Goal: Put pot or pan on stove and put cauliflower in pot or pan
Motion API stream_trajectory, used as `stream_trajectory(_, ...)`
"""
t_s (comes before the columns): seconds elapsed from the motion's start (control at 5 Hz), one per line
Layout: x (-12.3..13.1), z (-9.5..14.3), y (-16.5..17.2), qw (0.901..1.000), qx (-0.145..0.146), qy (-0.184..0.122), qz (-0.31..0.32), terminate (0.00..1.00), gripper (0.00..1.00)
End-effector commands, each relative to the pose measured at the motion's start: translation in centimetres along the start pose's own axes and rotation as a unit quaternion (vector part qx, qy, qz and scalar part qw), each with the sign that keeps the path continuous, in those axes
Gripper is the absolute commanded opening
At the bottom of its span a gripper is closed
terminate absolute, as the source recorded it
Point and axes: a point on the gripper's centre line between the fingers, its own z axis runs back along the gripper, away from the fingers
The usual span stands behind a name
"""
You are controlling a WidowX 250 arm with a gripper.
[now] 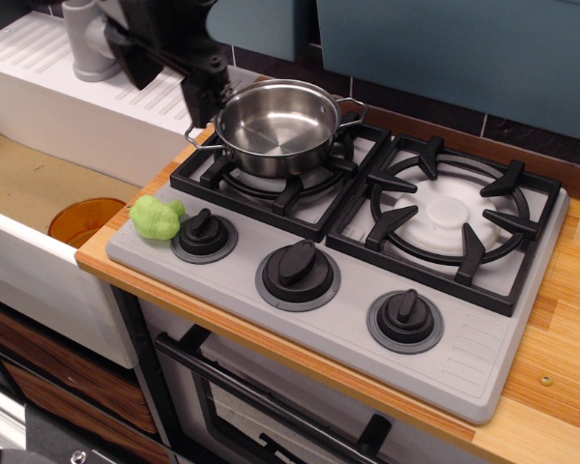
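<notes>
- Single view, observation.image, looking down from the front right onto the wooden worktop (561, 319)
- Stove (483, 362): grey two-burner unit set into the worktop, black grates, three black knobs along its front edge
- Pan (275, 126): shiny steel, upright, seated on the left rear grate (275, 188); interior bare, one loop handle at each side
- Right grate (449, 217): carries nothing, white burner disc showing through it
- Cauliflower (156, 217): lime-green lumpy piece lying on the stove's front left corner, touching or just beside the left knob (202, 232), well apart from the pan
- Pincer (201, 97): dark, reaching down from the upper left, its lower end just beside the pan's left loop handle (197, 130) and above the worktop edge; the two fingers show separately, with a wide gap between them, and no object is seen held in it
- Middle knob (298, 263) and right knob (405, 314): both seated in their grey collars
- Orange cup (84, 220): lies in the sink basin (29, 184) left of the stove, below the cauliflower's level
- Grey tap (92, 39): stands at the rear of the white ribbed drainer (145, 92), partly behind the arm
</notes>
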Motion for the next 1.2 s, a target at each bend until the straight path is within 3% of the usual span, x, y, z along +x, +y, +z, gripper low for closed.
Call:
stream_trajectory(0.0,-0.2,-0.2,1.7,0.999,0.019,-0.041,-0.006,0.0,1.0)
stream_trajectory(0.6,-1.9,-2.3,2.1,0.9988,0.007,-0.047,0.01,0.0,1.0)
stream_trajectory(1.0,-3.4,-3.5,0.7,0.9989,-0.005,-0.027,0.037,0.0,1.0)
